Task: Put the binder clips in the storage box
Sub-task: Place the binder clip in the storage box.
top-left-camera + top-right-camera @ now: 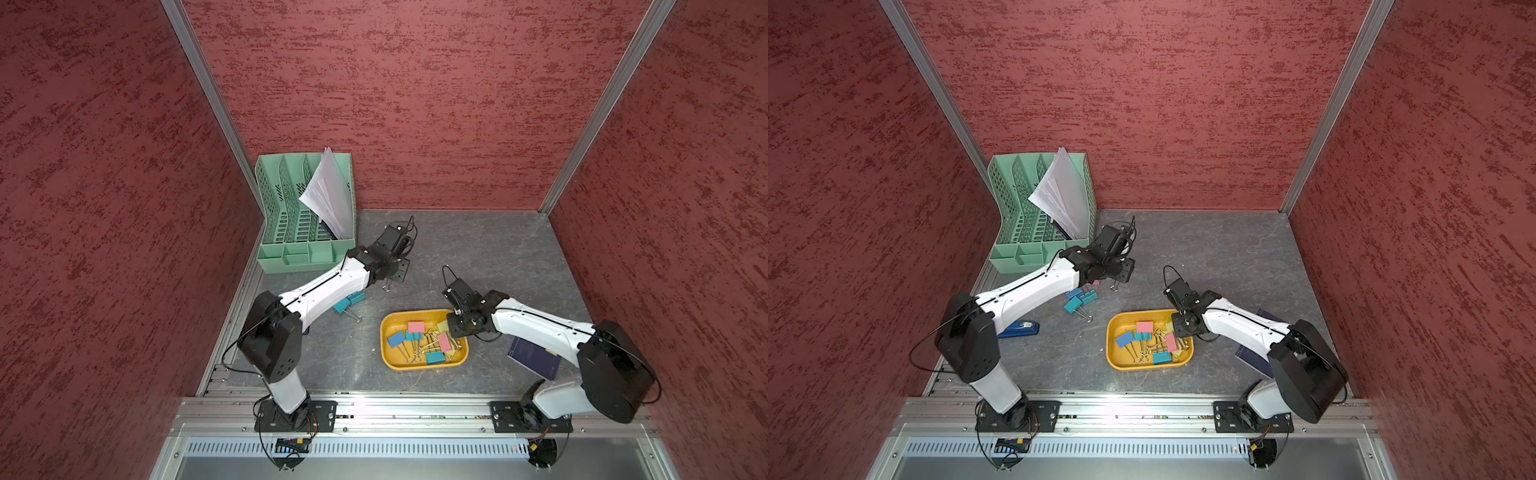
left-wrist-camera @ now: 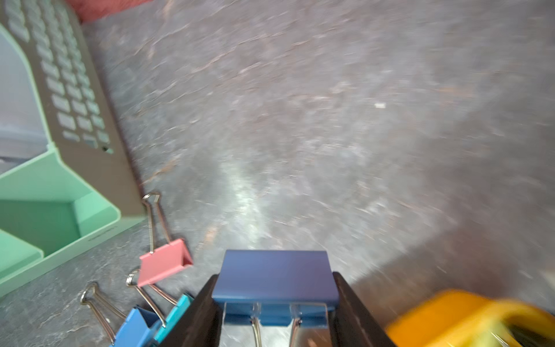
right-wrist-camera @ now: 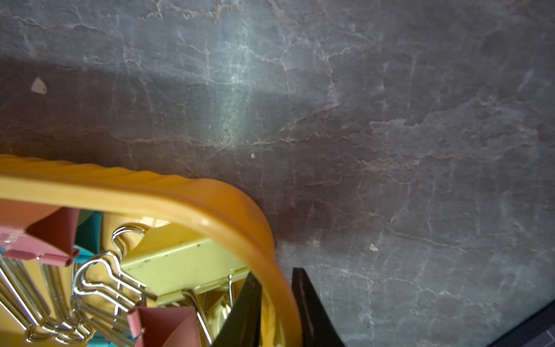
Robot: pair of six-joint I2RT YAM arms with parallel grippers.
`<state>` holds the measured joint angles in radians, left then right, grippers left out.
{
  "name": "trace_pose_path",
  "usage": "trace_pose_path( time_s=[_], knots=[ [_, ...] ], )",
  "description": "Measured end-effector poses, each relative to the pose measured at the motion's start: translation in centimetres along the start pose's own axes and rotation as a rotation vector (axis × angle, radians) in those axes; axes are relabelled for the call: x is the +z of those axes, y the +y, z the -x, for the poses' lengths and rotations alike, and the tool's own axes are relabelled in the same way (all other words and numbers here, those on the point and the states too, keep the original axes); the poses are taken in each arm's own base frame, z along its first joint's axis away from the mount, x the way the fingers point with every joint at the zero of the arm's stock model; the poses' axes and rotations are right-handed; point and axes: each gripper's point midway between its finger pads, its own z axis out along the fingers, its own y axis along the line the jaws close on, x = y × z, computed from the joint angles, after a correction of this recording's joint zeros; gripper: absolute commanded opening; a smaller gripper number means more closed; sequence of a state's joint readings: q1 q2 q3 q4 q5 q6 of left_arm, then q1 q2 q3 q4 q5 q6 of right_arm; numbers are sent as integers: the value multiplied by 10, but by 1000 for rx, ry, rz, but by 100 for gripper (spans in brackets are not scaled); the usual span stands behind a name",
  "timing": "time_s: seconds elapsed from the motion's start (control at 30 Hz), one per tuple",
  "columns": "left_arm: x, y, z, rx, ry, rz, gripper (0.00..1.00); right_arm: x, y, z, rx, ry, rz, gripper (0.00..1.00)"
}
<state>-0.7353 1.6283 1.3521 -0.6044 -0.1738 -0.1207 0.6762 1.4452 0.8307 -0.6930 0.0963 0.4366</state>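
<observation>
Though illegible, organizer lettering (image 2: 102, 235) near clip (image 2: 163, 261)

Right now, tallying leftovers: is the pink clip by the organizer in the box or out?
Out: the pink clip lies on the table by the green organizer, outside the storage box.

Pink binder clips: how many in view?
3. Two in the storage box: far pink clip, near pink clip. Third pink clip lies on the table by the green organizer. Others may hide under the left arm.

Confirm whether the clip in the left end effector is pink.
No: in the left wrist view the left end effector clamps a blue binder clip, while a pink binder clip lies loose on the table.
</observation>
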Motion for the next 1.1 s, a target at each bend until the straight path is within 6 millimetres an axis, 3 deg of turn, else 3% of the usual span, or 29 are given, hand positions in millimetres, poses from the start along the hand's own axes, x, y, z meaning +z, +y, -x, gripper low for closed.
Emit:
trace_pose_path(
  time_s=[0.07,0.17,0.33,0.47,0.6,0.67,0.73,0.87,0.97,1.1],
  knots=[
    [-26,-35,-13,68,-23,-80,44,0,0,0,0,0,0,22],
    [-43,-68,-44,145,-2,-163,45,0,0,0,0,0,0,23],
    [-40,-101,-110,287,114,-231,44,0,0,0,-1,0,0,22],
    [-36,-116,-136,348,169,-265,46,0,0,0,-1,0,0,22],
    [-31,-131,-151,396,202,-299,62,0,0,0,-1,0,0,23],
    [-23,-135,-160,418,221,-305,82,0,0,0,-1,0,0,23],
    [-14,-134,-170,423,243,-300,85,0,0,0,-1,0,0,23],
    [-4,-126,-168,397,240,-281,91,1,0,0,-1,1,-1,24],
    [-4,-115,-148,344,176,-252,92,5,0,0,-2,12,-6,24],
    [-26,-77,-102,189,27,-186,96,7,1,-1,-3,17,-6,25]
  ],
)
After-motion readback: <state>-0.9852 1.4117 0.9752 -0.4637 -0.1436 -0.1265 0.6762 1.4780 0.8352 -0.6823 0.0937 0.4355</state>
